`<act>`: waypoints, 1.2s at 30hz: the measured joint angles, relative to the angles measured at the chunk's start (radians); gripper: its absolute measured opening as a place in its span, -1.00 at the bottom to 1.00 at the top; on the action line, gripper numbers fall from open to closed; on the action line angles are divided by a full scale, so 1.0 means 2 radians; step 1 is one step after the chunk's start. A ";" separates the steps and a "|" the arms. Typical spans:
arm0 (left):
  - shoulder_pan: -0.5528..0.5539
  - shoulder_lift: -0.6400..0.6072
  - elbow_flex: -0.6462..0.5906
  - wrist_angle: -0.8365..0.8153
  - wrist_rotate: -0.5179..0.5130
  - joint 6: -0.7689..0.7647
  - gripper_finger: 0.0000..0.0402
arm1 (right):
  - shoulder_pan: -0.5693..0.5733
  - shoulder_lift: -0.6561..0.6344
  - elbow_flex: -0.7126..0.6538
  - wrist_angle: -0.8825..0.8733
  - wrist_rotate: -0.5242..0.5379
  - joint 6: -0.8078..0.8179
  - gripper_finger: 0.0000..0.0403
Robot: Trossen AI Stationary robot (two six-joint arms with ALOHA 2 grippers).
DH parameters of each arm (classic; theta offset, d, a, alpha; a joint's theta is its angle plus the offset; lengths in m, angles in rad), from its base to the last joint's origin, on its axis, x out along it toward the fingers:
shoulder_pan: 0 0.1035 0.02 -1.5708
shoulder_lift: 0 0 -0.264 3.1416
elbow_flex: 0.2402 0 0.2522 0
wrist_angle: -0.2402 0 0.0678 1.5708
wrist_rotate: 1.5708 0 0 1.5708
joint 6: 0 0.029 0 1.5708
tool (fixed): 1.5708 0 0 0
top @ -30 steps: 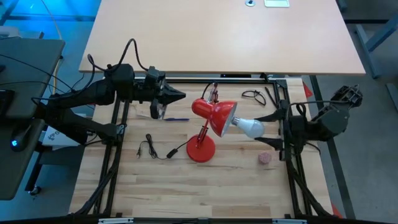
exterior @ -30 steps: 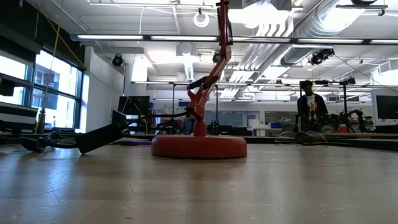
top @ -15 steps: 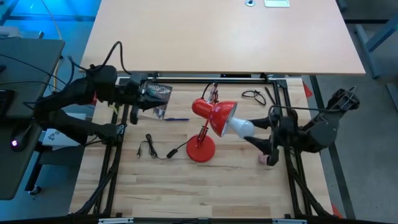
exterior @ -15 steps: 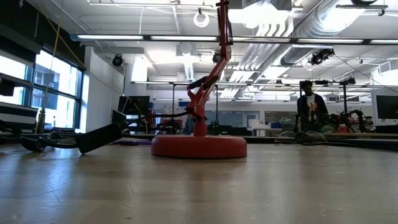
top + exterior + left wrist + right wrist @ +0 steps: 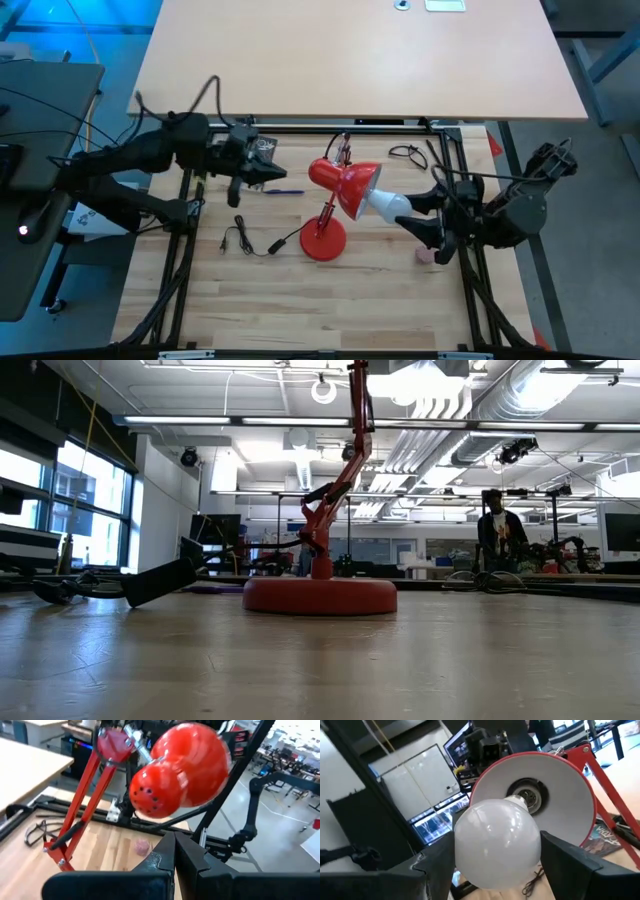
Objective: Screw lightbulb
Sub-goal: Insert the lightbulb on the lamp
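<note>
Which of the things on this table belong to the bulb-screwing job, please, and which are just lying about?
Part of the job:
- lightbulb, held by the right gripper
- red lamp, its socket facing the bulb

Lying about:
- pink ball
- glasses
- black cable
- left gripper, shut, waiting behind the lamp

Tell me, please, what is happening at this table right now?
The right gripper holds the white lightbulb between its fingers, its screw base pointed at the socket inside the red lamp shade, not yet seated. The left gripper, shut and empty, hovers behind the lamp's head. A pink ball lies near the right arm.
</note>
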 joint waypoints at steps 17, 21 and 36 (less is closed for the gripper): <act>-0.002 0.022 0.000 0.097 -0.001 -0.078 -1.00 | 0.003 -0.013 0.021 -0.076 0.003 -0.442 0.24; -0.002 0.022 0.000 0.098 -0.001 -0.092 -1.00 | 0.003 -0.003 0.048 -0.164 0.017 -0.478 0.24; -0.002 0.004 0.000 0.098 -0.040 -0.077 -1.00 | -0.037 0.044 0.122 -0.230 -0.024 -0.212 0.24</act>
